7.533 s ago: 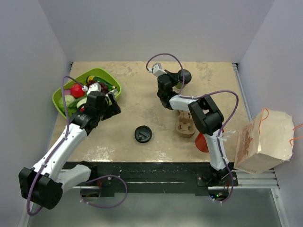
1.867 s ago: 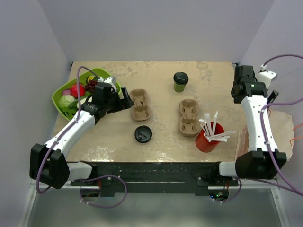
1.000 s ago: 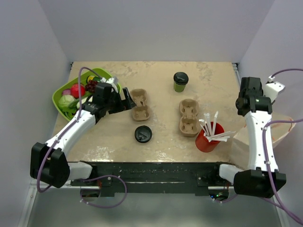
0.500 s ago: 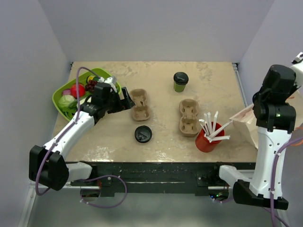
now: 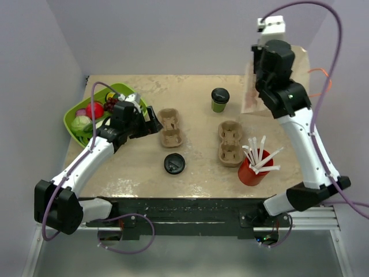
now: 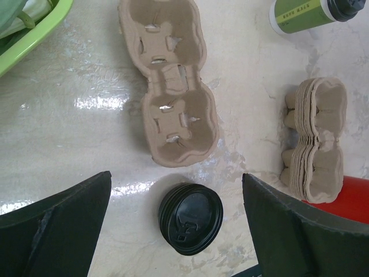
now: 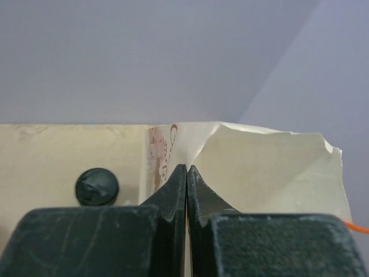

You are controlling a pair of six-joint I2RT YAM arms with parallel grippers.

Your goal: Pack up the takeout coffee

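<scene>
The takeout coffee (image 5: pixel 219 99), a small green cup with a black lid, stands at the back middle of the table; it also shows in the left wrist view (image 6: pixel 305 11) and the right wrist view (image 7: pixel 97 186). My right gripper (image 7: pixel 186 170) is shut on the top edge of a cream paper bag (image 7: pixel 271 167), held up at the back right (image 5: pixel 249 98), just right of the cup. My left gripper (image 6: pixel 179 228) is open above a stack of loose black lids (image 6: pixel 190 218), with nothing between its fingers.
A cardboard cup carrier (image 5: pixel 171 127) lies by the left gripper, and a stack of carriers (image 5: pixel 230 142) lies right of centre. A red cup with white straws (image 5: pixel 253 170) stands front right. A green tray (image 5: pixel 74 109) of toy food sits at the left.
The right arm has swung the paper bag from beyond the table's right edge up and over to the back right, near the green cup. The left arm has hardly moved.
</scene>
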